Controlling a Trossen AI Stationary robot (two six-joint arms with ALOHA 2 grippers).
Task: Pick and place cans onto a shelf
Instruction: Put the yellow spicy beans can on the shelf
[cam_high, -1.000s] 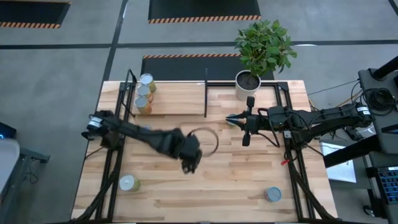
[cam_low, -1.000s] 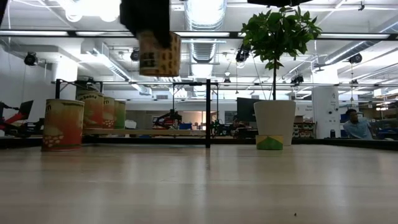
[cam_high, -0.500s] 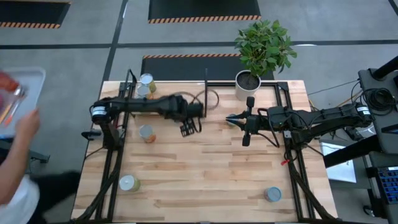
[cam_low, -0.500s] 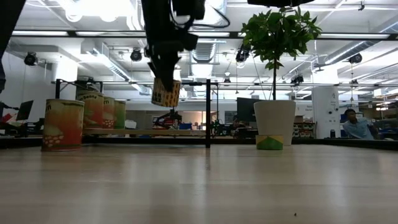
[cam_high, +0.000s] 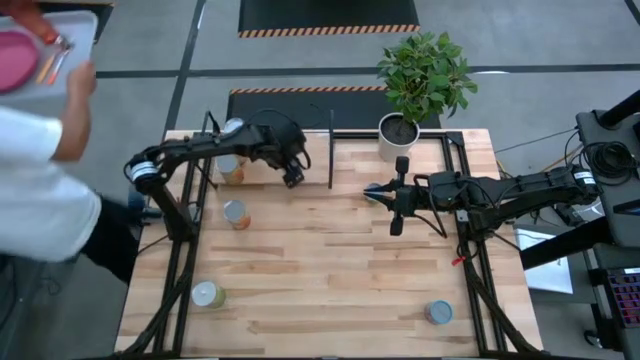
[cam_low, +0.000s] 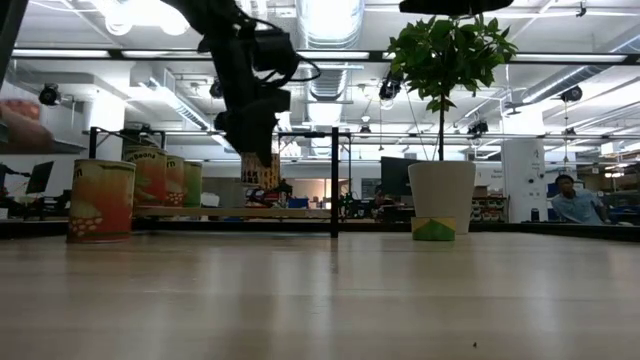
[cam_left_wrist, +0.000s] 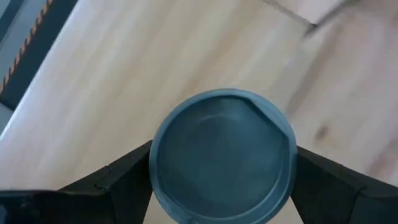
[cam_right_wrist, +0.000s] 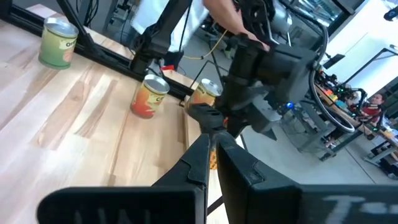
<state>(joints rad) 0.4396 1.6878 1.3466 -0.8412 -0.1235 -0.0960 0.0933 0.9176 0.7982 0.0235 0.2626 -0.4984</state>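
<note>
My left gripper (cam_high: 292, 172) is over the shelf (cam_high: 268, 150), a light-wood panel with black posts at the table's far left, and is shut on a can with a blue-grey top (cam_left_wrist: 222, 155). In the low view the can (cam_low: 260, 171) hangs under the gripper (cam_low: 252, 135), above the shelf board. Three cans (cam_high: 231, 170) stand on the shelf's left end, one (cam_high: 233, 128) partly under the arm. Four more cans stand on the table (cam_high: 236, 213), (cam_high: 207, 293), (cam_high: 437, 312). My right gripper (cam_high: 370, 191) is shut and empty, right of the divider bar (cam_high: 331, 150). My left gripper pinches the can's round side wall (cam_left_wrist: 157, 168) between its two fingers (cam_left_wrist: 124, 183), one on each opposite side. The fingers come from above and point down. The can is lifted clear of the shelf board, top up, about upright.
A white plant pot (cam_high: 398, 135) stands at the far edge, right of the divider. A person in a white top (cam_high: 40, 200) stands at the table's left side holding a tray. The table's near middle is bare wood (cam_high: 330, 280).
My left gripper has carried the can from the table's middle toward the far edge and left, to over the shelf, and has come lower. The can stays in its hold. A person has walked in at the table's left side.
</note>
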